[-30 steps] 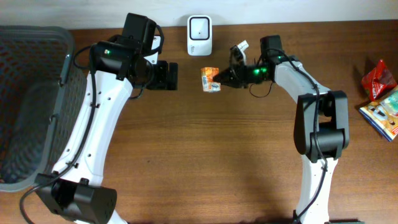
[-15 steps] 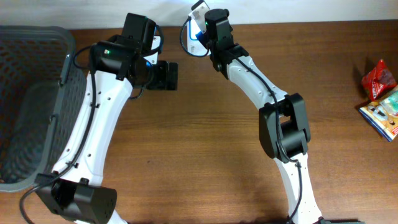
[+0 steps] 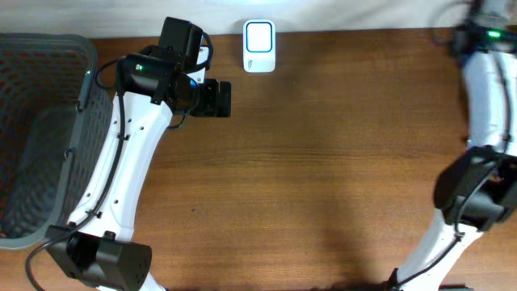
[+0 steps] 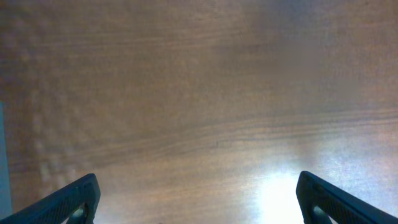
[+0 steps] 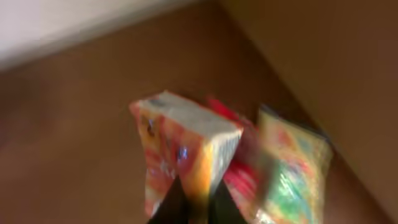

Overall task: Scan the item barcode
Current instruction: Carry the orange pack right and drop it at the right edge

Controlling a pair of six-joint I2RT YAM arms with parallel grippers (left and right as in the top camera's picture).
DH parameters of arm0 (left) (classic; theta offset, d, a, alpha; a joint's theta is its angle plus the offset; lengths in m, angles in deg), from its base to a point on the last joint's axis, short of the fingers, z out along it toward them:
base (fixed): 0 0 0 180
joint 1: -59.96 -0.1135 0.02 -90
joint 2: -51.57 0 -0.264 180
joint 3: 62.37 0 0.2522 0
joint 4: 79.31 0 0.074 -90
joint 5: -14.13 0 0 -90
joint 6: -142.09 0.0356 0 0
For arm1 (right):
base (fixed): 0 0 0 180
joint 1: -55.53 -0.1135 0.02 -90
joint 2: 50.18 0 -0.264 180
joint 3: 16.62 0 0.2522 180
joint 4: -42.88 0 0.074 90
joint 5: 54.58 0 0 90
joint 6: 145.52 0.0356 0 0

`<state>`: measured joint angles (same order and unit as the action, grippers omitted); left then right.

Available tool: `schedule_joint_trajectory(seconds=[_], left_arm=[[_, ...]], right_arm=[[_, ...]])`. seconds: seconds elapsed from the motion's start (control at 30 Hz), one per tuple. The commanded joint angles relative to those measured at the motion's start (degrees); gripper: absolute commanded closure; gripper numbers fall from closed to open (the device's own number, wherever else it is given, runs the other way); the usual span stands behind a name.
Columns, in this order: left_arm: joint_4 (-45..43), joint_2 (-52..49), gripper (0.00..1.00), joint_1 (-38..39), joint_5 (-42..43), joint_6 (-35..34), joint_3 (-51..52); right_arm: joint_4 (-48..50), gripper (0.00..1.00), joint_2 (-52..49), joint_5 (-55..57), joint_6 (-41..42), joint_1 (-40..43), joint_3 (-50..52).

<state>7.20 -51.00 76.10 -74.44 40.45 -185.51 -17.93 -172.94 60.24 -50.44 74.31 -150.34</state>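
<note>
The item is a small orange packet with a white end (image 5: 180, 149). My right gripper (image 5: 196, 202) is shut on its lower edge and holds it up in a blurred right wrist view. Overhead, the right arm (image 3: 485, 73) reaches to the table's far right back corner, and the packet is hidden there. The white barcode scanner (image 3: 258, 35) stands at the back centre. My left gripper (image 3: 223, 99) hovers left of the scanner. Its jaws are wide open over bare wood (image 4: 196, 190).
A dark mesh basket (image 3: 40, 129) fills the left side of the table. Behind the held packet lie a red packet (image 5: 239, 177) and a green and yellow packet (image 5: 289, 168) on the wood near the table's edge.
My right arm has swung from the scanner at the back centre to the far right, carrying the orange packet. The left arm has stayed still.
</note>
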Motion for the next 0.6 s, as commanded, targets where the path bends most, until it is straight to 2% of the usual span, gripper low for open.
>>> schedule_joint_trajectory(seconds=[0.0,0.1,0.13,0.17,0.23,0.27,0.37,0.43,0.57], left_arm=[[-0.2,0.3,0.01,-0.1,-0.2,-0.3,-0.2],[-0.1,0.3,0.01,-0.1,-0.2,-0.3,-0.2],[-0.2,0.3,0.01,-0.1,-0.2,-0.3,-0.2],[-0.2,0.3,0.01,-0.2,-0.2,-0.3,-0.2],[-0.2,0.3,0.01,-0.1,-0.2,-0.3,-0.2],[-0.2,0.3,0.01,-0.1,-0.2,-0.3,-0.2],[-0.2,0.3,0.01,-0.1,-0.2,-0.3,-0.2],[-0.2,0.3,0.01,-0.1,-0.2,-0.3,-0.2],[-0.2,0.3,0.01,-0.1,-0.2,-0.3,-0.2]], right_arm=[[-4.4,0.96,-1.8,-3.7,6.4,9.1,1.0],[-8.2,0.96,-4.1,-6.2,6.4,14.3,1.1],[-8.9,0.87,-4.6,-6.2,6.4,15.0,1.1],[-9.8,0.64,-4.6,-6.2,6.4,15.8,1.1],[-10.3,0.38,-4.6,-6.2,6.4,16.1,1.1],[-10.8,0.01,-4.5,-6.2,6.4,16.1,1.1],[-13.7,0.01,-1.7,-6.2,8.3,16.1,1.0],[-18.1,0.01,6.6,-6.9,14.1,15.8,1.0],[-26.2,0.01,25.6,-12.6,14.1,9.9,1.0]])
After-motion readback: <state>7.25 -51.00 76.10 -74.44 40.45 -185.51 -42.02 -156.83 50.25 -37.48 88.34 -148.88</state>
